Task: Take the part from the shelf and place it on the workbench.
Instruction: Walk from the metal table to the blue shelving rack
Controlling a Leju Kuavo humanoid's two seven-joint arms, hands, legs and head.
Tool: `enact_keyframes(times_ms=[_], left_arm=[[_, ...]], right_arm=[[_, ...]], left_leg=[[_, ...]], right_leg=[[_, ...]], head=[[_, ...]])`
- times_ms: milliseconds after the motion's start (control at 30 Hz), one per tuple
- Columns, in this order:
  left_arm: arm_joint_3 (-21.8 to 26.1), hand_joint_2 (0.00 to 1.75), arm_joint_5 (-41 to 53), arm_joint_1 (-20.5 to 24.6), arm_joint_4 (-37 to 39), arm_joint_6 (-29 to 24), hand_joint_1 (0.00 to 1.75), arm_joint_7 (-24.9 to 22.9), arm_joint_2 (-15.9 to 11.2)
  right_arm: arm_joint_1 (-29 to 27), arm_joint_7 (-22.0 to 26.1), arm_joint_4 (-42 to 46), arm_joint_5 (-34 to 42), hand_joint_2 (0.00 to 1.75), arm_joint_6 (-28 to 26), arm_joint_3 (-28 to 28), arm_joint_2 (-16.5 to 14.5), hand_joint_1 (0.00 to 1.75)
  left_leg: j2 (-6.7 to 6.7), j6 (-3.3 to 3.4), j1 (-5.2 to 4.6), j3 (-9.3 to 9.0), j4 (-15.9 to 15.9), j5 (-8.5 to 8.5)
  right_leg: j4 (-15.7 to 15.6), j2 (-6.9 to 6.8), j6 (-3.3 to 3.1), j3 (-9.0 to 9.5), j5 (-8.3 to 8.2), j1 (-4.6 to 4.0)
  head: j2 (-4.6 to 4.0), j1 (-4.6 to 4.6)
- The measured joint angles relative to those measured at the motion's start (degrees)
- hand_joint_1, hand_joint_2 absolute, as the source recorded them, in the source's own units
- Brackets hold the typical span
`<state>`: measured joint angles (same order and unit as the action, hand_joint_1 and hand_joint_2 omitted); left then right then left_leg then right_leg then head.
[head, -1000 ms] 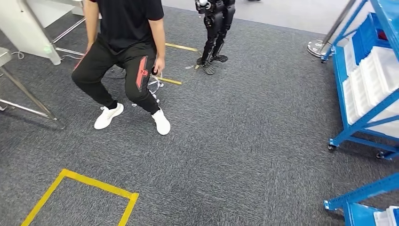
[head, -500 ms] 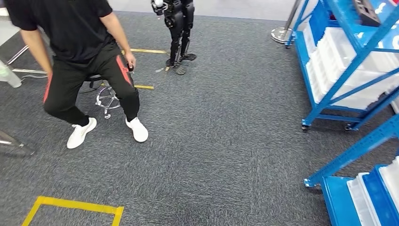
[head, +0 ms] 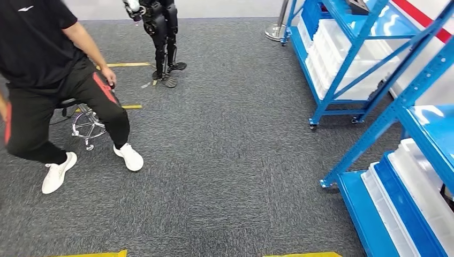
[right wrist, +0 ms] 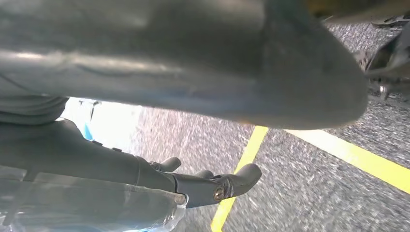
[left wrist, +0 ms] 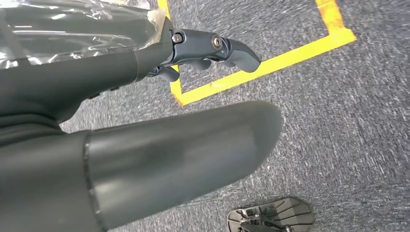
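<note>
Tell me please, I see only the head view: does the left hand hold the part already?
Observer: No. In the left wrist view the left hand holds nothing, and its fingers are apart from the thumb.
Operator: And the right hand?
Observer: The right hand also holds nothing; its fingers are only slightly bent.
Operator: What lies under the hands?
Observer: Grey carpet with yellow tape. The tape makes a corner beneath the left hand, and more tape runs beneath the right hand.
</note>
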<state>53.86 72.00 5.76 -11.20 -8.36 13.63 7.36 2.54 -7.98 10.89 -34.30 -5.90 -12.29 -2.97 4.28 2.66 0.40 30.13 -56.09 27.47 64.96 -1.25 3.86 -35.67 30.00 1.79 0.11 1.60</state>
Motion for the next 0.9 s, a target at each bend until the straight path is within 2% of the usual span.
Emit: enact_keyframes(times_ms=[33,67,100,167,200,233,267,333,367,400,433,467,500,567,600,633,667,700,767,833,867,900], left_arm=[[-0.01,0.00,-0.05,-0.02,-0.02,-0.04,0.00,-0.09,-0.07],[0.00,0.00,-0.13,-0.04,-0.04,-0.05,0.00,-0.16,-0.14],[0.01,0.00,-0.24,-0.03,-0.07,-0.07,0.00,-0.19,-0.20],[0.01,0.00,-0.44,0.06,-0.08,-0.09,0.00,-0.20,-0.22],[0.01,0.00,-0.50,0.12,-0.08,-0.09,0.00,-0.20,-0.21],[0.01,0.00,-0.52,0.13,-0.08,-0.11,0.00,-0.20,-0.21],[0.01,0.00,-0.53,0.09,-0.08,-0.12,0.00,-0.20,-0.20],[0.02,0.00,-0.52,-0.16,-0.07,-0.14,0.00,-0.20,-0.21],[0.02,0.00,-0.52,-0.32,-0.07,-0.14,0.00,-0.20,-0.20],[0.02,0.00,-0.52,-0.46,-0.06,-0.14,0.00,-0.21,-0.20],[0.02,0.00,-0.54,-0.54,-0.06,-0.14,0.00,-0.21,-0.21],[0.02,0.00,-0.54,-0.58,-0.07,-0.14,0.00,-0.21,-0.21],[0.02,0.00,-0.54,-0.60,-0.07,-0.14,0.00,-0.21,-0.22],[0.02,0.00,-0.52,-0.62,-0.07,-0.14,0.00,-0.21,-0.27],[0.02,0.00,-0.52,-0.62,-0.07,-0.13,0.00,-0.22,-0.29],[0.01,0.00,-0.52,-0.62,-0.07,-0.13,0.00,-0.22,-0.30],[0.01,0.00,-0.53,-0.59,-0.07,-0.12,0.00,-0.23,-0.28],[0.01,0.00,-0.55,-0.56,-0.08,-0.11,0.00,-0.24,-0.26],[0.02,0.00,-0.61,-0.59,-0.08,-0.08,0.00,-0.27,-0.25],[0.04,0.00,-0.68,-0.75,-0.08,0.08,0.00,-0.29,-0.34],[0.05,0.00,-0.68,-0.81,-0.08,0.19,0.00,-0.27,-0.41],[0.04,0.00,-0.63,-0.85,-0.08,0.31,0.00,-0.21,-0.47]], right_arm=[[0.09,0.05,-0.01,-0.07,0.00,-0.01,-0.07,-0.13,0.00],[0.19,0.10,-0.01,-0.13,0.00,-0.01,-0.10,-0.25,0.00],[0.25,0.14,-0.01,-0.17,0.00,-0.02,-0.13,-0.36,0.00],[0.18,0.08,-0.04,-0.19,0.00,-0.02,-0.20,-0.48,0.00],[0.11,0.00,-0.05,-0.19,0.00,-0.02,-0.26,-0.52,0.00],[0.09,-0.09,-0.07,-0.19,0.00,-0.02,-0.31,-0.55,0.00],[0.08,-0.18,-0.07,-0.19,0.00,-0.02,-0.35,-0.56,0.00],[0.08,-0.26,-0.07,-0.19,0.00,-0.02,-0.39,-0.60,0.00],[0.06,-0.28,-0.07,-0.19,0.00,-0.02,-0.41,-0.62,0.00],[0.02,-0.28,-0.08,-0.19,0.00,-0.02,-0.42,-0.65,0.00],[-0.03,-0.28,-0.08,-0.19,0.00,-0.02,-0.43,-0.66,0.00],[-0.07,-0.28,-0.09,-0.19,0.00,-0.02,-0.44,-0.66,0.00],[-0.08,-0.28,-0.09,-0.19,0.00,-0.01,-0.45,-0.67,0.00],[0.07,-0.28,-0.09,-0.19,0.00,-0.01,-0.45,-0.72,0.00],[0.14,-0.28,-0.09,-0.19,0.00,-0.01,-0.45,-0.75,0.00],[0.15,-0.30,-0.09,-0.19,0.00,-0.01,-0.46,-0.80,0.00],[0.10,-0.36,-0.10,-0.19,0.00,-0.02,-0.46,-0.83,0.00],[0.02,-0.49,-0.11,-0.19,0.00,-0.02,-0.48,-0.85,0.00],[0.00,-0.90,-0.13,-0.19,0.00,-0.04,-0.51,-0.89,0.00],[0.05,-1.21,-0.14,-0.16,0.00,-0.09,-0.55,-0.98,0.00],[0.02,-1.27,-0.14,-0.11,0.00,-0.10,-0.57,-1.04,0.00],[-0.03,-1.28,-0.14,-0.03,0.00,-0.10,-0.60,-1.07,0.00]], left_leg=[[0.58,-0.37,-0.10,-0.12,-0.15,0.23],[1.11,-0.78,-0.21,-0.28,-0.29,0.46],[1.63,-1.19,-0.31,-0.47,-0.40,0.68],[2.71,-1.87,-0.19,-0.90,-0.36,0.96],[2.61,-2.22,0.05,-0.99,-0.61,1.30],[1.69,-2.53,0.31,-0.73,-1.56,2.21],[0.19,-2.79,0.53,0.09,-3.67,3.77],[-3.10,-2.98,0.73,3.50,-11.30,8.08],[-3.84,-2.97,0.73,5.39,-15.14,9.65],[-4.18,-2.92,0.73,6.69,-17.52,10.13],[-4.34,-2.81,0.73,6.99,-17.70,9.36],[-4.54,-2.65,0.75,6.18,-15.58,7.55],[-5.21,-2.49,0.82,4.55,-11.84,5.17],[-7.96,-2.27,0.97,1.42,-4.54,1.81],[-8.92,-2.13,0.91,0.65,-2.61,1.17],[-9.24,-1.91,0.71,0.47,-1.94,1.09],[-8.50,-1.57,0.49,0.50,-1.80,0.95],[-7.82,-1.04,0.38,0.43,-1.48,0.69],[-6.34,-0.05,0.33,0.25,-0.71,0.13],[-4.64,0.44,0.13,0.30,-0.46,-0.03],[-3.70,0.51,0.00,0.39,-0.47,-0.03],[-2.81,0.52,-0.10,0.46,-0.48,-0.02]], right_leg=[[-3.92,-1.40,0.23,2.31,-1.28,-0.03],[-6.62,-2.40,0.03,3.88,-2.18,-0.13],[-7.89,-2.97,-0.40,4.50,-2.66,-0.29],[-7.98,-1.97,-1.52,4.23,-2.97,-0.57],[-8.06,-1.34,-1.92,4.23,-3.06,-0.43],[-8.13,-0.71,-2.39,4.34,-3.20,-0.29],[-8.21,-0.13,-2.82,4.46,-3.38,-0.11],[-8.21,1.13,-3.42,4.36,-3.61,-0.19],[-8.20,1.85,-3.53,4.26,-3.65,-0.34],[-8.17,2.65,-3.58,4.21,-3.68,-0.48],[-8.14,3.45,-3.58,4.23,-3.68,-0.57],[-8.11,4.23,-3.57,4.32,-3.68,-0.60],[-8.07,5.01,-3.55,4.43,-3.68,-0.61],[-7.80,6.44,-3.32,4.29,-3.67,-0.86],[-7.75,7.13,-3.04,3.99,-3.76,-0.95],[-7.75,7.79,-2.63,3.65,-3.92,-0.94],[-7.91,8.44,-2.14,3.22,-4.13,-0.83],[-7.83,8.42,-1.77,2.95,-4.20,-0.74],[-5.54,5.96,-1.67,1.54,-2.90,-0.81],[1.21,2.86,-2.09,-1.82,0.47,-0.82],[5.19,2.29,-2.10,-3.75,2.09,-0.77],[7.99,2.08,-1.91,-5.02,3.03,-0.71]], head=[[0.00,0.01],[0.00,-0.07],[0.00,-0.17],[0.00,-0.37],[0.00,-0.40],[0.00,-0.43],[0.00,-0.47],[0.00,-0.57],[0.00,-0.60],[0.00,-0.61],[0.00,-0.61],[0.00,-0.62],[0.00,-0.62],[0.00,-0.61],[0.00,-0.58],[0.00,-0.57],[0.00,-0.56],[0.00,-0.56],[0.00,-0.46],[0.00,-0.31],[0.00,-0.23],[0.00,-0.23]])
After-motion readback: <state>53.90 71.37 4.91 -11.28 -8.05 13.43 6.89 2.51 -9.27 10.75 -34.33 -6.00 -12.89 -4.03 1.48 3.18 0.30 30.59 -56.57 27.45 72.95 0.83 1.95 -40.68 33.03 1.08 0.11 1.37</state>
